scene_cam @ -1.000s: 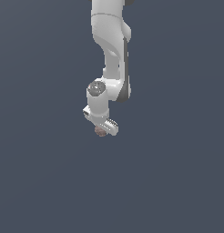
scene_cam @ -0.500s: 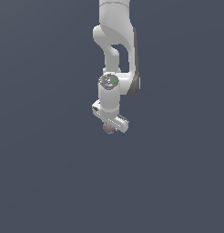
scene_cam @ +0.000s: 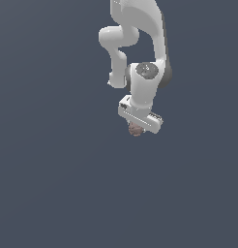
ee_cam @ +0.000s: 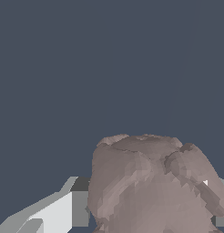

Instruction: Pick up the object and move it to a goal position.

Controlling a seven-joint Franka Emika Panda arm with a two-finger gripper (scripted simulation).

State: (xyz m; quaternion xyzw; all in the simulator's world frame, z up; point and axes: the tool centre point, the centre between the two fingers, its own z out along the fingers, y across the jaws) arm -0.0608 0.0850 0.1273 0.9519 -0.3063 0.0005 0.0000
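The white arm reaches down from above, and its claw pinches the object, a lumpy brownish-pink blob that pokes out just below the claw's wide white body. In the wrist view the object fills the near field, with a white and grey finger pressed against its side. Around the claw there is only a flat, dark blue-grey background, with nothing near the object.
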